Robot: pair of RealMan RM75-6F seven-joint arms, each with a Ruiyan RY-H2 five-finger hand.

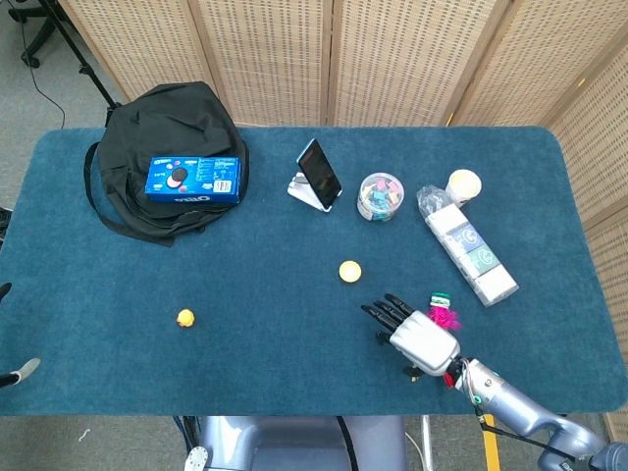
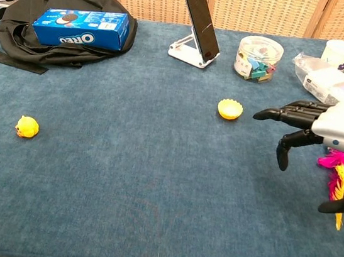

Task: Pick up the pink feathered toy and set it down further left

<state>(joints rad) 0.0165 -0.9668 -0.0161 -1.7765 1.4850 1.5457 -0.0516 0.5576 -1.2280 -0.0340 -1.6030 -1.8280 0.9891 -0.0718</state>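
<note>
Lower right of the head view, the right hand hovers over the blue carpeted table, palm down, dark fingers spread wide, holding nothing. The pink feathered toy lies mostly hidden beneath and just right of the hand, so it sits behind the fingertips, toward the wrist. Its long axis looks to run toward the table's near edge, though the hand covers most of it. Soft pink, yellow and red feathers show in the chest view, and a small green cap at the far end in the head view. Part of the left hand is visible at the left edge of the head view.
</note>
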